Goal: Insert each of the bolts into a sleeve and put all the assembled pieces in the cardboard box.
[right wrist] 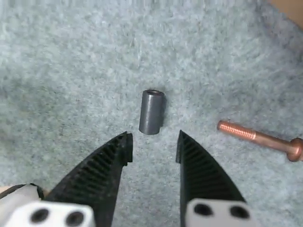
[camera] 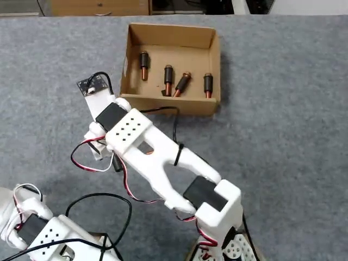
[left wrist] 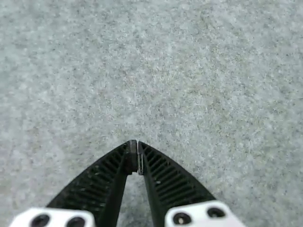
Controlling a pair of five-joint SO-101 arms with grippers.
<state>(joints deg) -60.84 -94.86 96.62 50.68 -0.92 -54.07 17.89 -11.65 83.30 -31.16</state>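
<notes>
While the right gripper (right wrist: 154, 137) hangs with its fingers spread just short of the sleeve (right wrist: 152, 112), the left gripper (left wrist: 133, 150) is pressed together over bare grey carpet (left wrist: 142, 71) and pinches nothing. The sleeve is a short dark tube with its bore showing at the far end; whether it stands or lies cannot be told. A copper-coloured bolt (right wrist: 260, 139) lies flat near it, not touching, with its head pointing away from the sleeve. Four assembled pieces (camera: 168, 79) already rest in the cardboard box (camera: 168, 104).

Both loose parts look small, stiff and light, so weight should be no trouble. The sleeve's smooth round wall is likely to roll or squirt out from between the ribbed pads, so the best hold is square across the middle of its barrel, leaving the bore free. The thin bolt is probably best taken near its head, where the shank is smooth and the tip stays clear for entry.
</notes>
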